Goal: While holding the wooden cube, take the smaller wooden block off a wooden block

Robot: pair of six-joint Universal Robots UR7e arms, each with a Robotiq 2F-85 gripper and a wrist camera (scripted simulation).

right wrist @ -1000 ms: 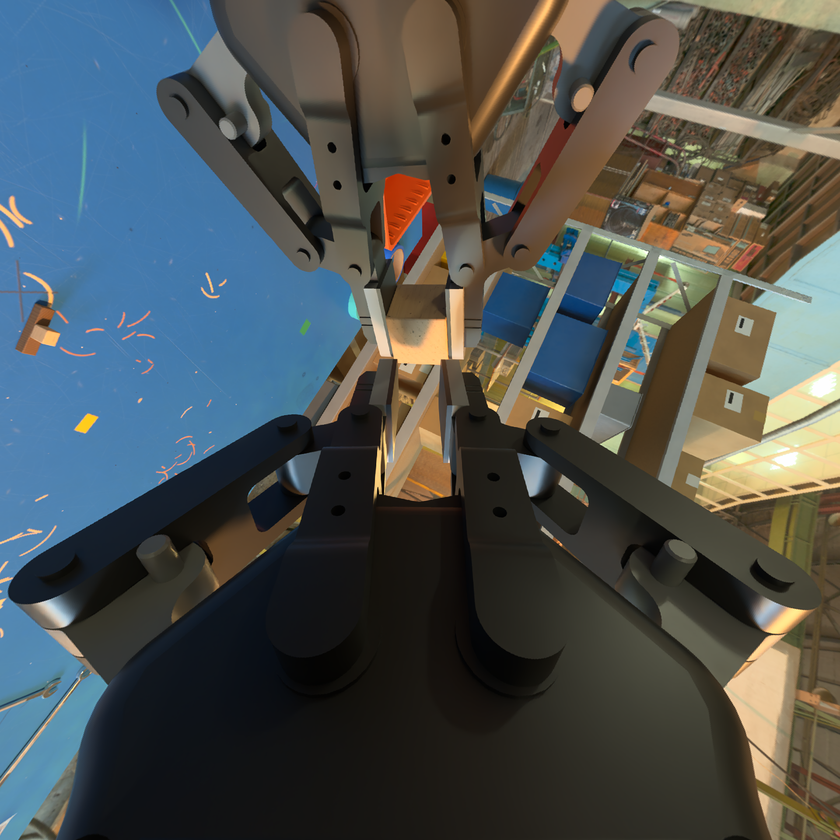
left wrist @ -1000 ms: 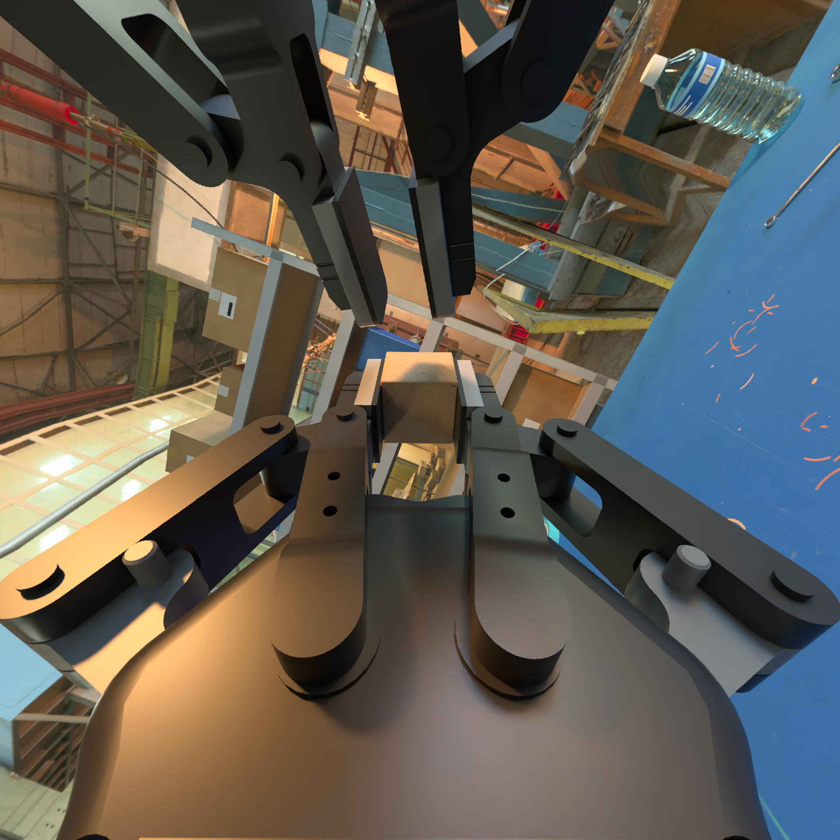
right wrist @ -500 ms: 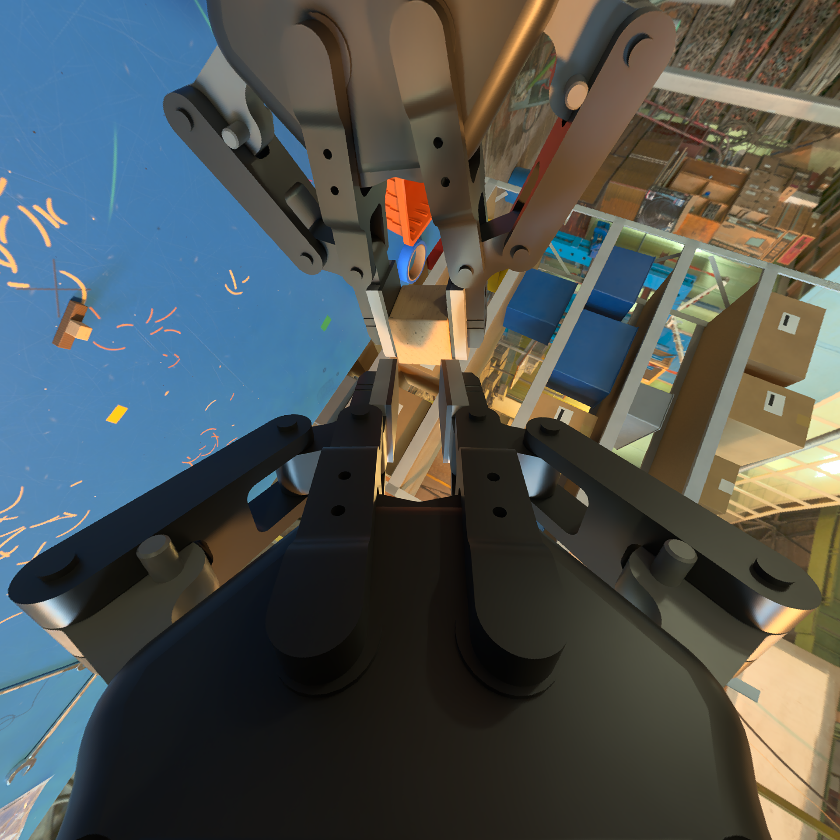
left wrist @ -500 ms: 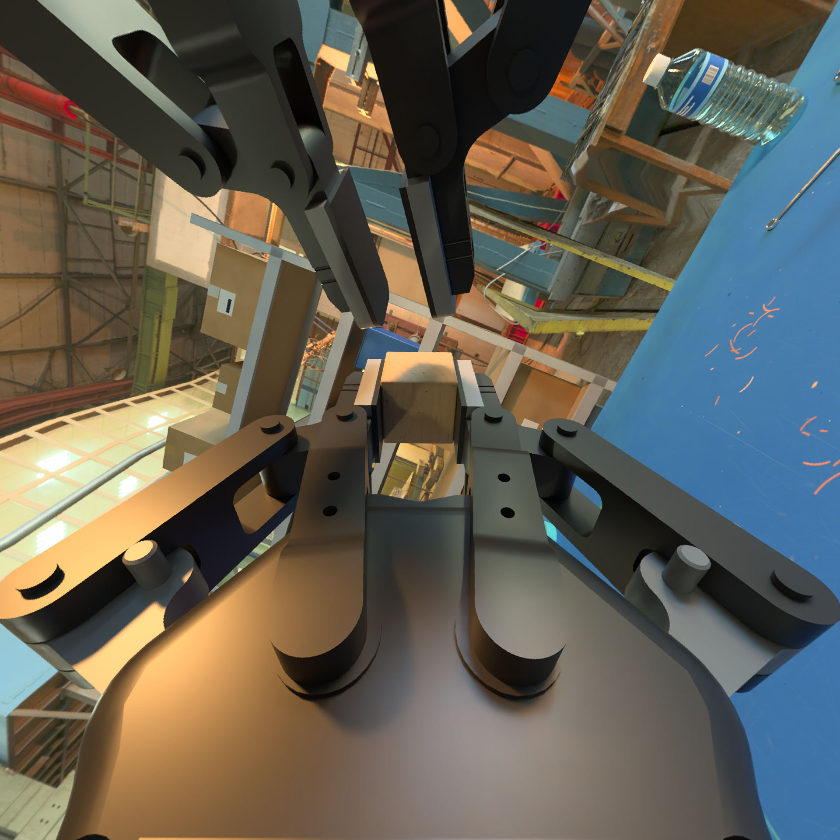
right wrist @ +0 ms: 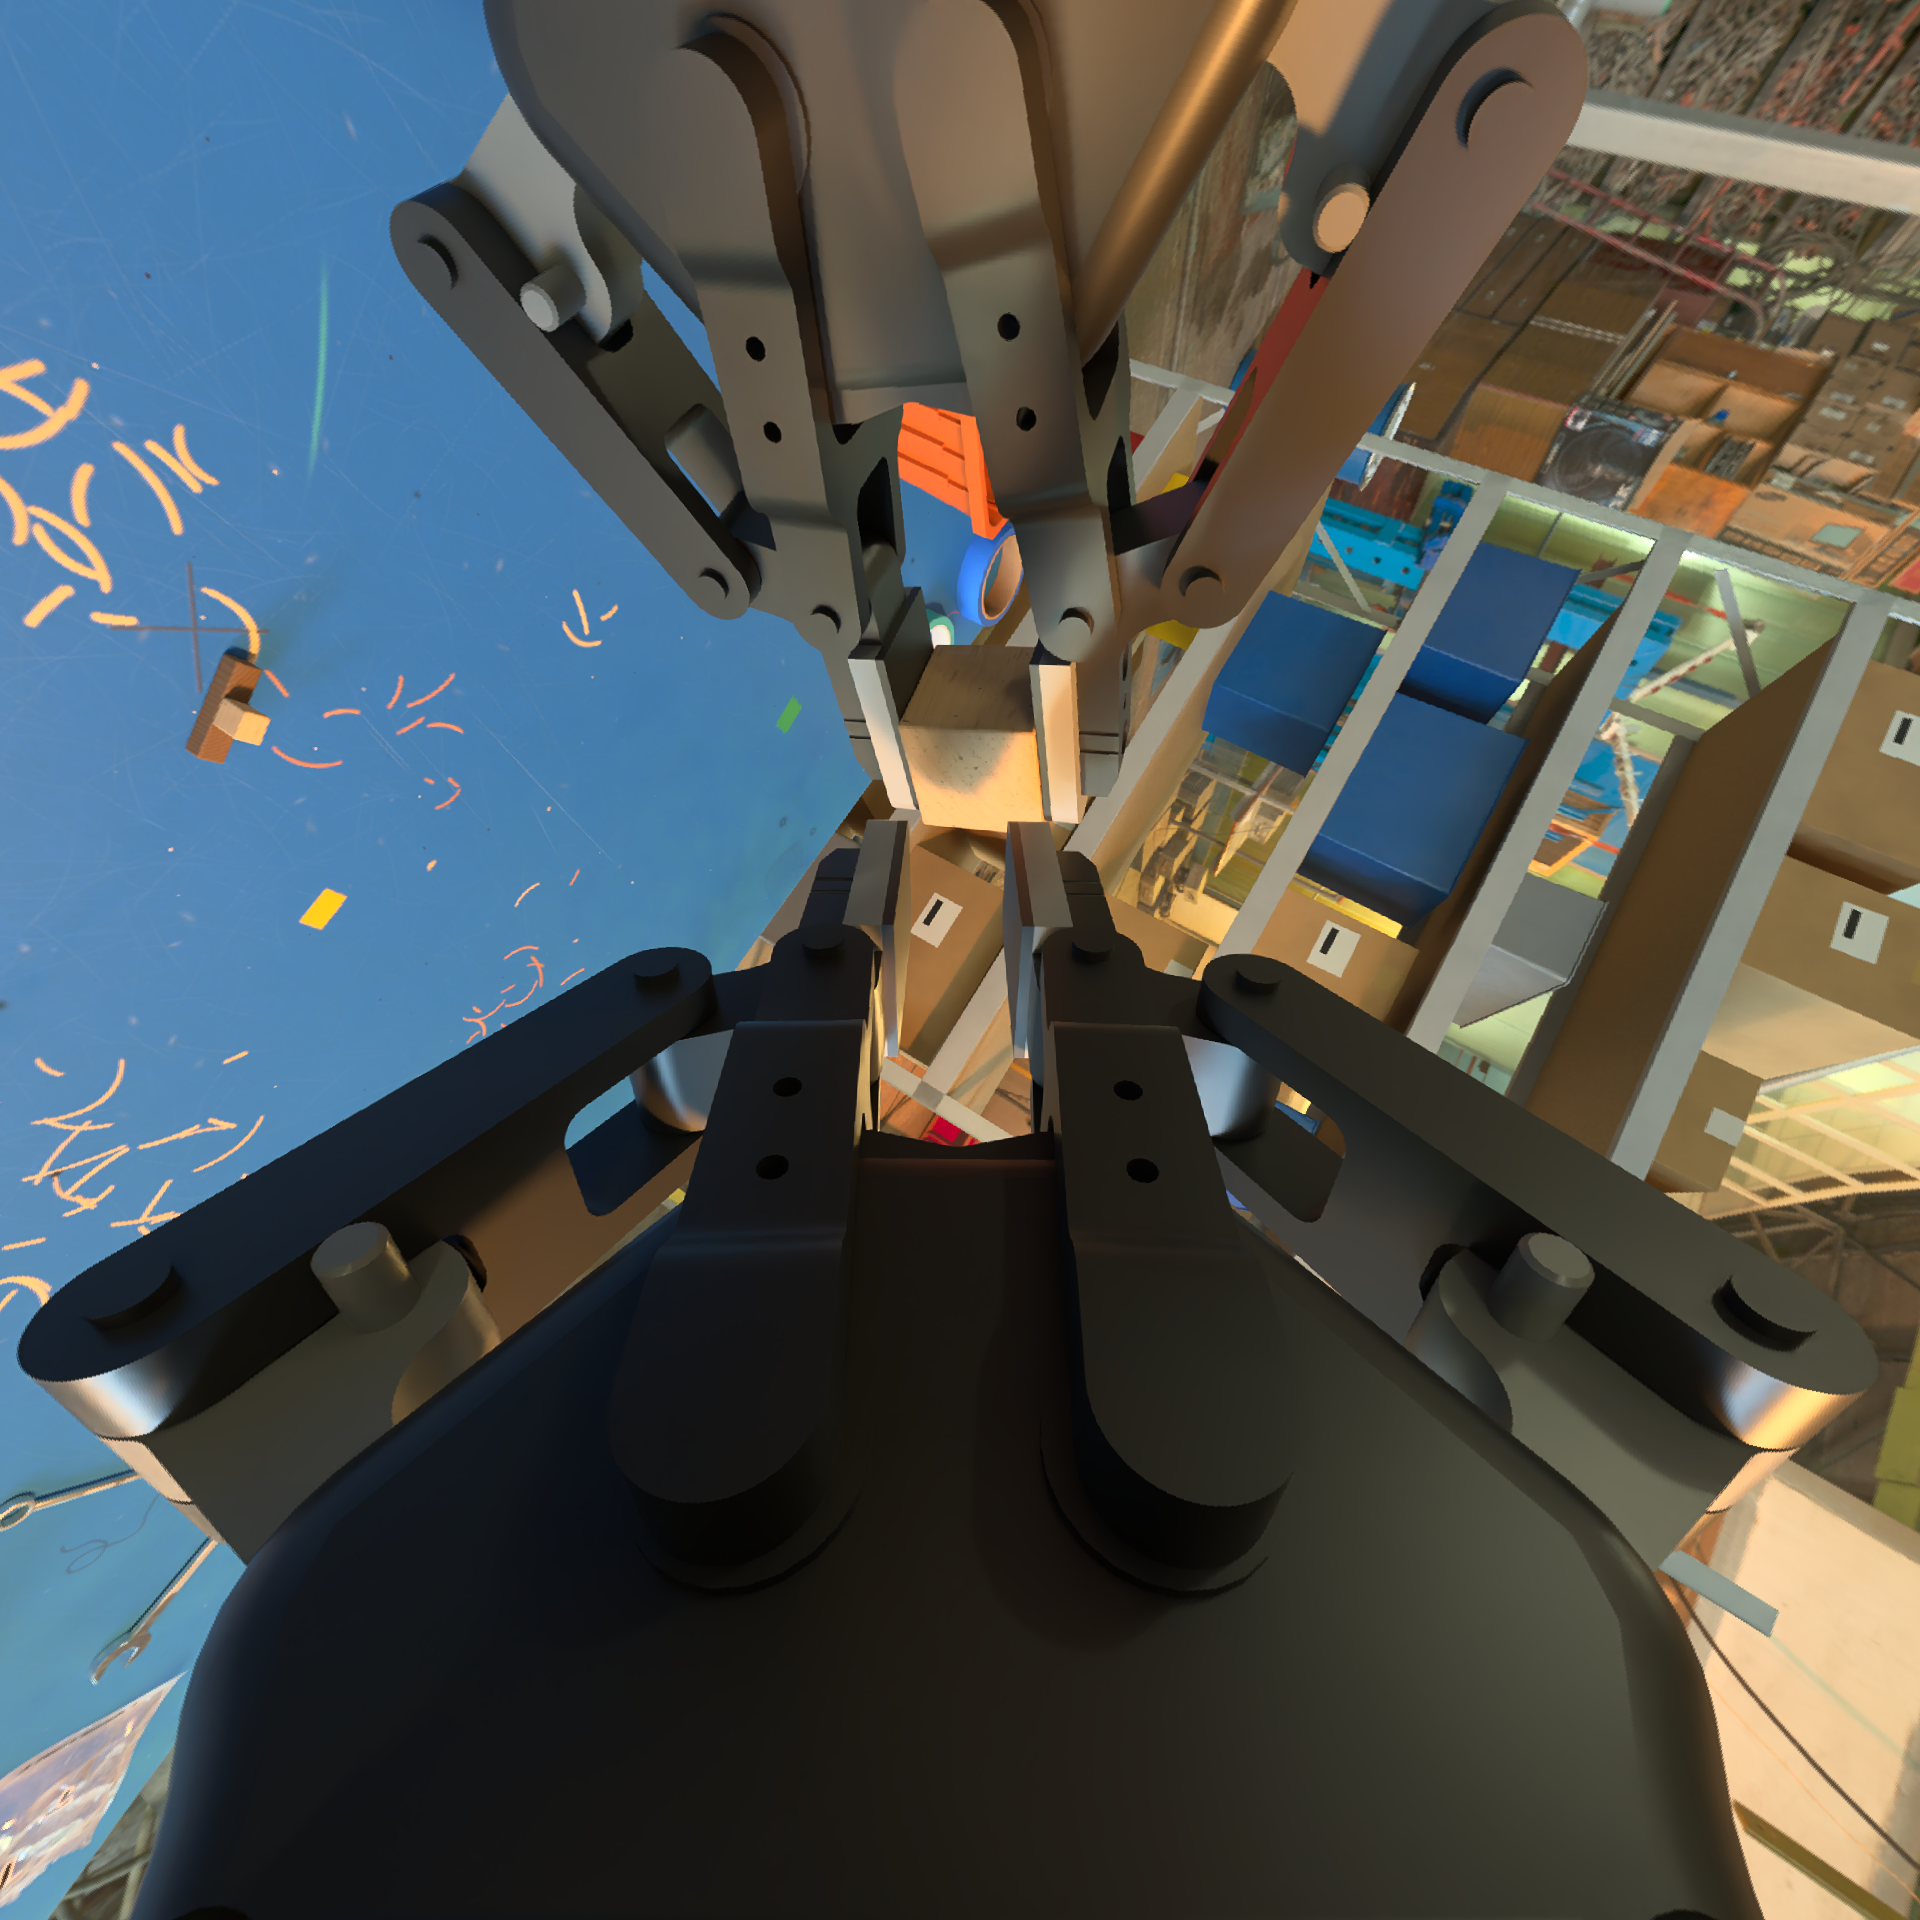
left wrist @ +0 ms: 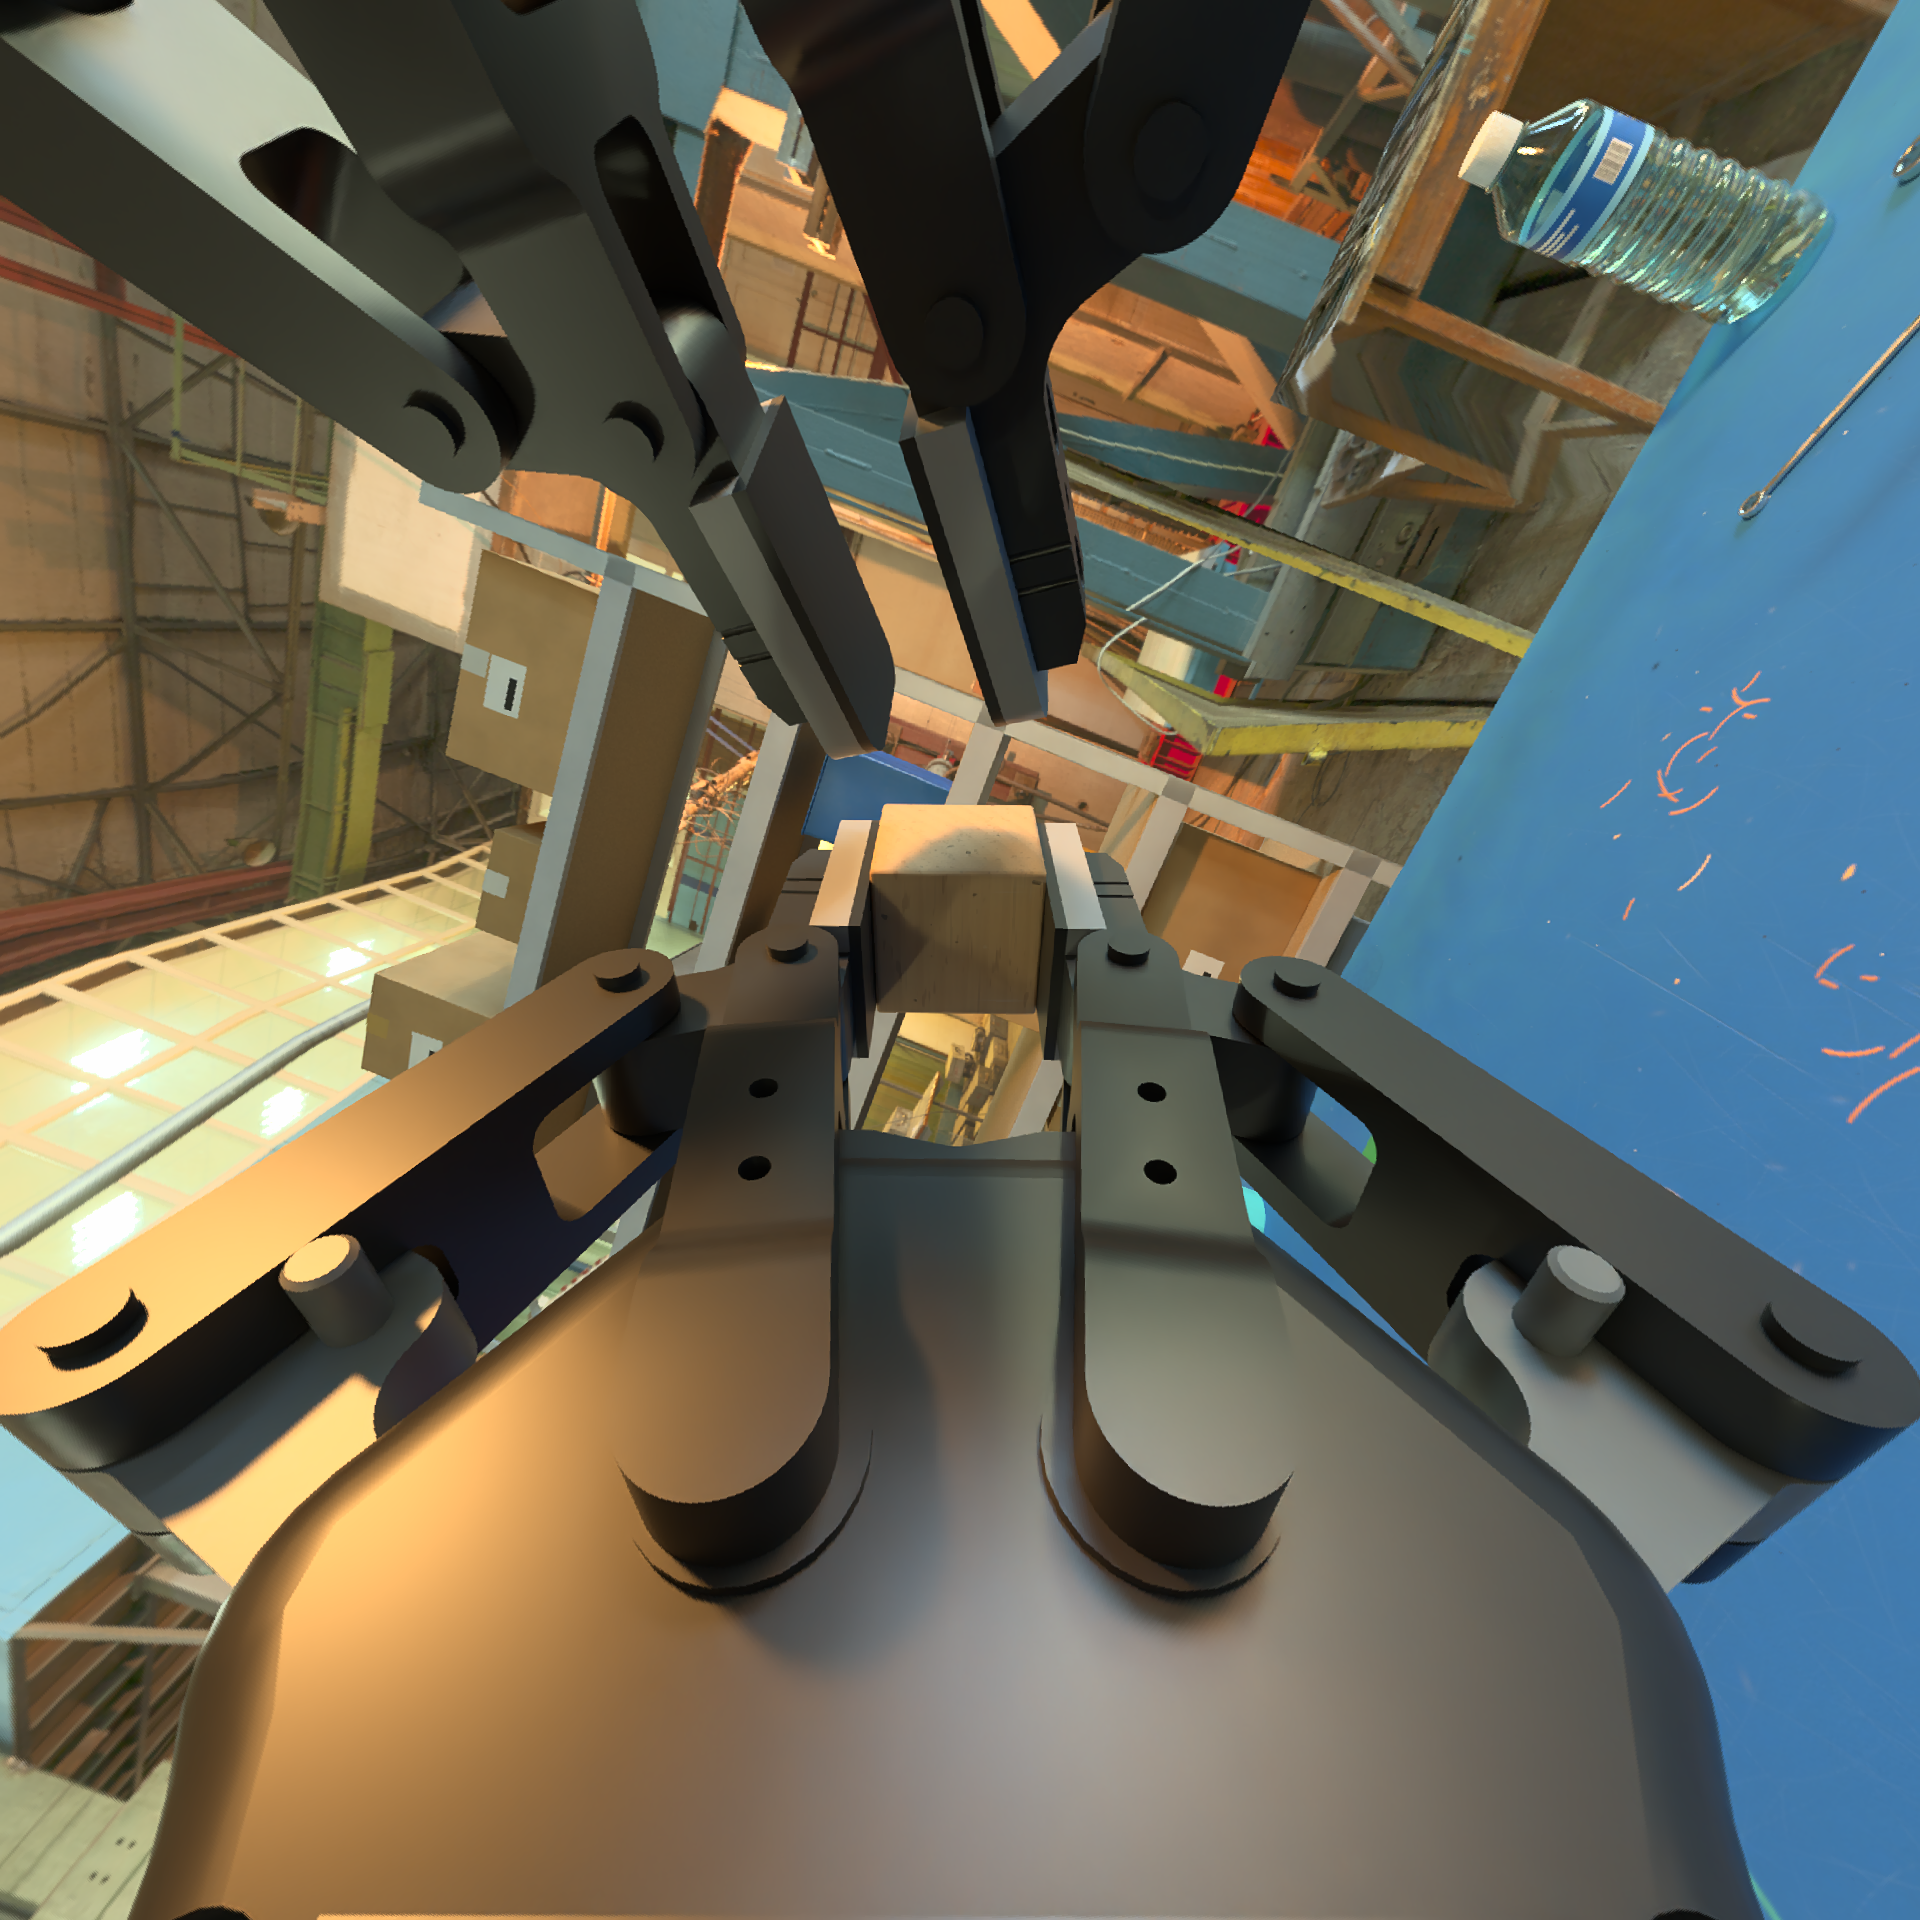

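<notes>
My left gripper is shut on the pale wooden cube and holds it in the air. My right gripper is open and empty, its tips just short of the cube, facing the left gripper. It also shows in the left wrist view, above the cube. Far off on the blue table, the smaller pale wooden block sits against a darker wooden block. Both grippers are well clear of that pair.
A water bottle stands at the table's edge, with a thin metal pin near it. A wrench, a yellow chip and a green chip lie on the table. A blue tape roll shows behind the left gripper.
The right wrist view has turned, so the table and the block pair have drifted to the right in it. The left gripper still holds the cube; the right gripper stays open.
</notes>
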